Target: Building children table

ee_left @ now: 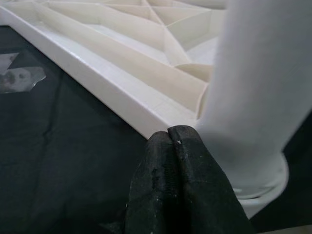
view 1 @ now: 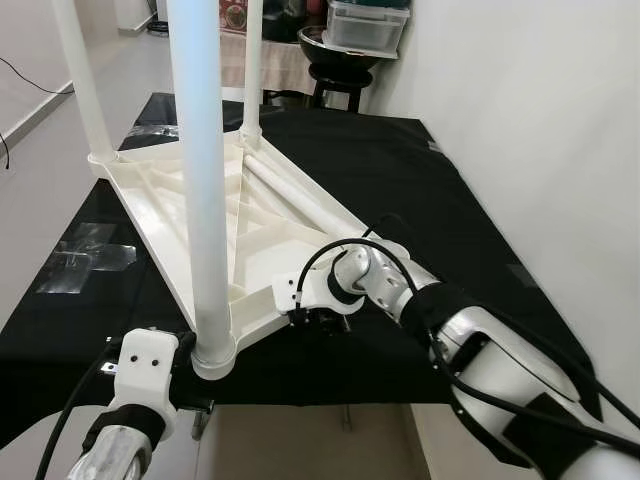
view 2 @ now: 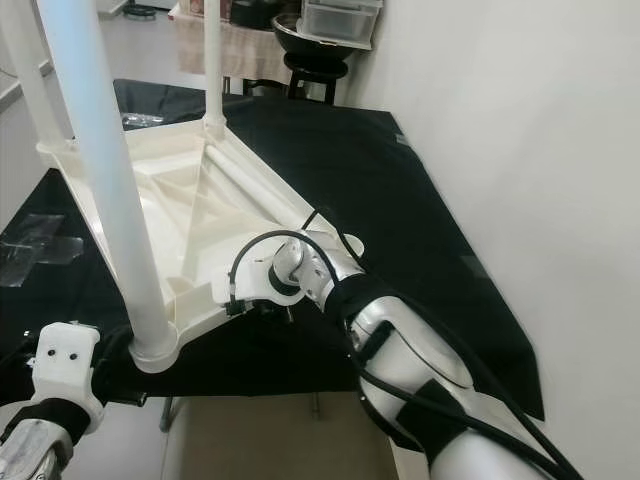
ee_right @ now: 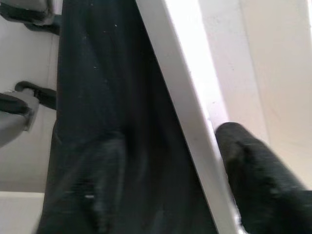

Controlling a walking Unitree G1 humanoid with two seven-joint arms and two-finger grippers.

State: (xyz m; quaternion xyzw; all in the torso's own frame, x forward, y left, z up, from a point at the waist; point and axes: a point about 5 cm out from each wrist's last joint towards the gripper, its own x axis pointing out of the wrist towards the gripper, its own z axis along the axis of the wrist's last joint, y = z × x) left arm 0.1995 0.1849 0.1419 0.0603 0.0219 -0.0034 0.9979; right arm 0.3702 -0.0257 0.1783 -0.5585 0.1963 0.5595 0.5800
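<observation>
The white children's table top [view 1: 200, 205] lies upside down on a black cloth [view 1: 420, 190] spread over the tabletop, its ribbed underside facing up. Three white legs stand upright in its corner sockets: the near leg [view 1: 200, 170] by the robot's left arm, a far left leg [view 1: 82, 85] and a far middle leg [view 1: 252, 65]. A fourth leg [view 1: 300, 200] lies flat along the underside near the right edge, not yet fitted, so the build looks roughly three quarters done; by this judgement, what remains is to stand that leg in the near right corner and turn the table over. The left claw [ee_left: 176, 146] sits at the near corner beside the base of the near leg, its two black fingers pressed together and gripping nothing, its tips touching the table's rim. The right claw [view 1: 318, 318] is at the near right edge of the table top, with one finger [ee_right: 253, 170] on the inner side of the white rim and the other outside it, clear of the rim, so it is open astride that edge. Beyond the cloth stands a black stool [view 1: 335, 70] carrying a clear plastic box [view 1: 368, 25].
</observation>
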